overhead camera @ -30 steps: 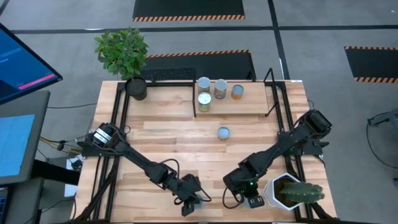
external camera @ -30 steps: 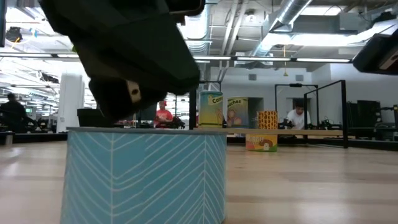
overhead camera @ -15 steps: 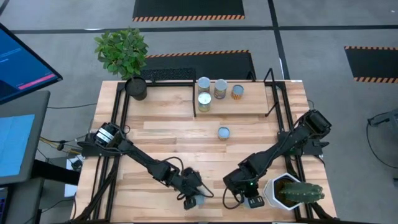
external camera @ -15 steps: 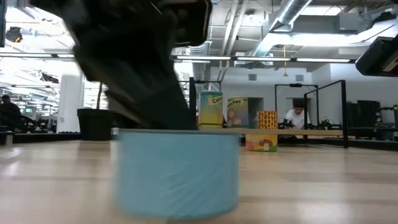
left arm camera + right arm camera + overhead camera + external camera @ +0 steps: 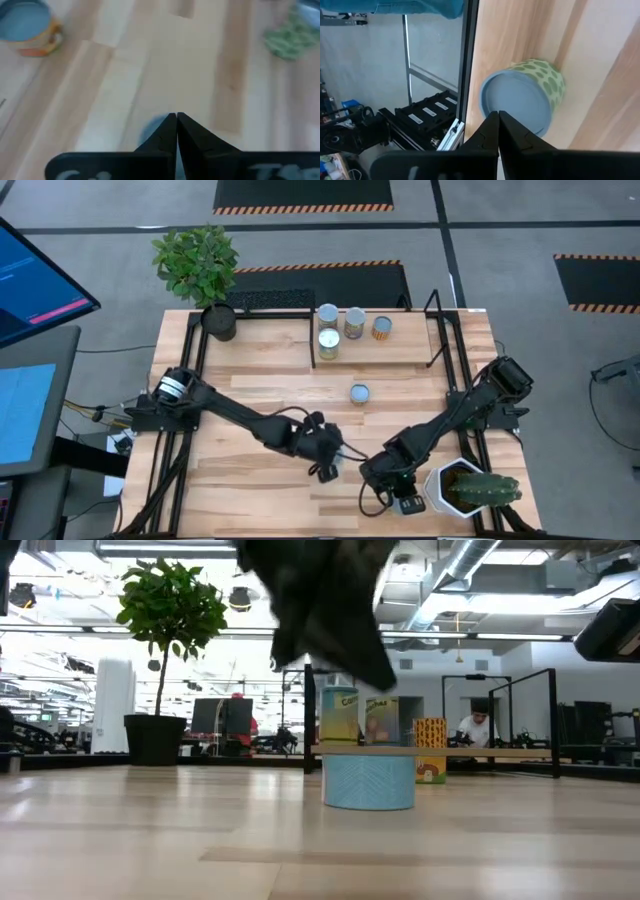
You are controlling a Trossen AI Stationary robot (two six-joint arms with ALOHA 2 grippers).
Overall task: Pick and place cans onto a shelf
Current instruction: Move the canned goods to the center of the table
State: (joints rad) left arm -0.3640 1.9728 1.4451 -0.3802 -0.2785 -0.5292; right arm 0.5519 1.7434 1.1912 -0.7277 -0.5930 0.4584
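High view gives us the left gripper (image 5: 325, 467) low over the middle of the table, fingers pressed together with nothing between them; a pale-blue can (image 5: 368, 781) stands just beside it on the boards. We see our right gripper (image 5: 385, 492) near the front edge, by the white cactus pot (image 5: 452, 486), fingers likewise closed and empty, with a green-spotted can (image 5: 524, 95) standing upright ahead of them. Four cans (image 5: 352, 322) sit on the shelf (image 5: 275, 346), and one more can (image 5: 360, 392) stands alone in front of it.
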